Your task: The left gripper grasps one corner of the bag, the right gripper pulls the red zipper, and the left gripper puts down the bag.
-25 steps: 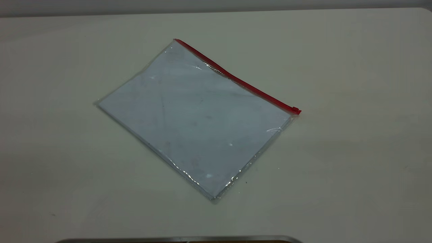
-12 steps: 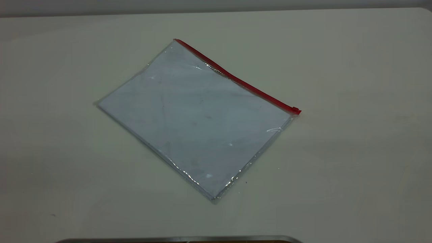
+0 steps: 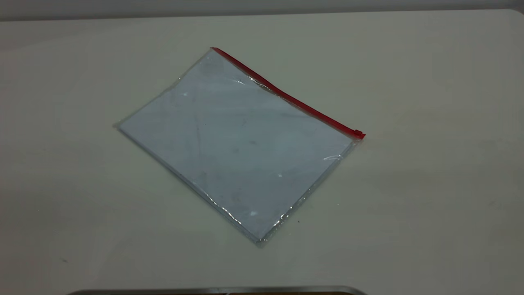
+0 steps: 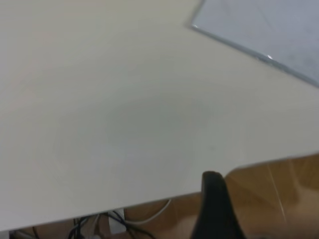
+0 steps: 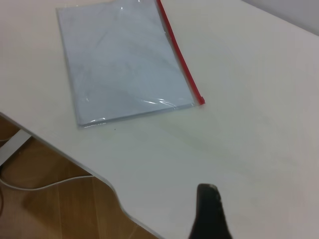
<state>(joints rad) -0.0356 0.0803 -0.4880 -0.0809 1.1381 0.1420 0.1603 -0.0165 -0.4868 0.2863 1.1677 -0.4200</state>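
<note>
The bag [image 3: 237, 143] lies flat on the table, a clear pouch with a pale bluish-white sheet inside. The red zipper [image 3: 286, 96] runs along its far long edge, with the small slider tab [image 3: 359, 133] at the right end. No arm shows in the exterior view. In the left wrist view only a black tip of my left gripper [image 4: 214, 199] shows, over the table's edge, far from the bag's corner [image 4: 269, 25]. In the right wrist view a black tip of my right gripper [image 5: 209, 204] shows above the table, well short of the bag [image 5: 124, 59] and the zipper [image 5: 179, 59].
The cream table [image 3: 430, 184] carries only the bag. A grey metal edge [image 3: 217, 290] shows at the front. Beyond the table's edge lie a wooden floor [image 4: 279, 189] and cables [image 4: 99, 224], with a white cable [image 5: 40, 184] in the right wrist view.
</note>
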